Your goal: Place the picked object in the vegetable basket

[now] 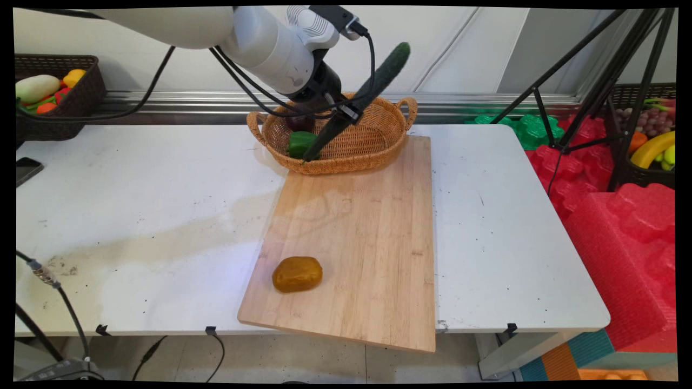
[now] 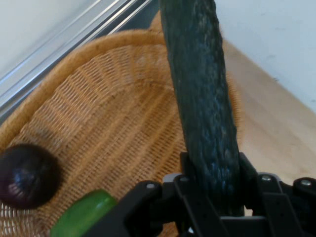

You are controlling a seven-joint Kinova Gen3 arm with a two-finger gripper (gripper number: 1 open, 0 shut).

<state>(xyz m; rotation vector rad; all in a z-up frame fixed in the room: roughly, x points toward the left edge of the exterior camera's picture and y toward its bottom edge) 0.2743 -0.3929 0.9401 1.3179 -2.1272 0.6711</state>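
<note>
My gripper (image 1: pixel 346 111) is shut on a long dark green cucumber (image 1: pixel 378 81), held tilted above the wicker basket (image 1: pixel 373 148). In the hand view the cucumber (image 2: pixel 202 98) runs up between the fingers (image 2: pixel 249 173), over the basket's woven floor (image 2: pixel 113 133). Inside the basket lie a green pepper (image 1: pixel 300 143) and a dark purple round vegetable (image 1: pixel 299 123); both also show in the hand view, the purple one (image 2: pixel 25 175) at the left and the green one (image 2: pixel 84 215) at the bottom. The cucumber's lower end hangs just over the green pepper.
A wooden cutting board (image 1: pixel 367 243) lies in front of the basket, with a brown potato-like piece (image 1: pixel 297 274) near its front left. A dark basket of vegetables (image 1: pixel 54 94) stands at the far left. A tripod (image 1: pixel 605 81) and red foam (image 1: pixel 621 227) lie to the right.
</note>
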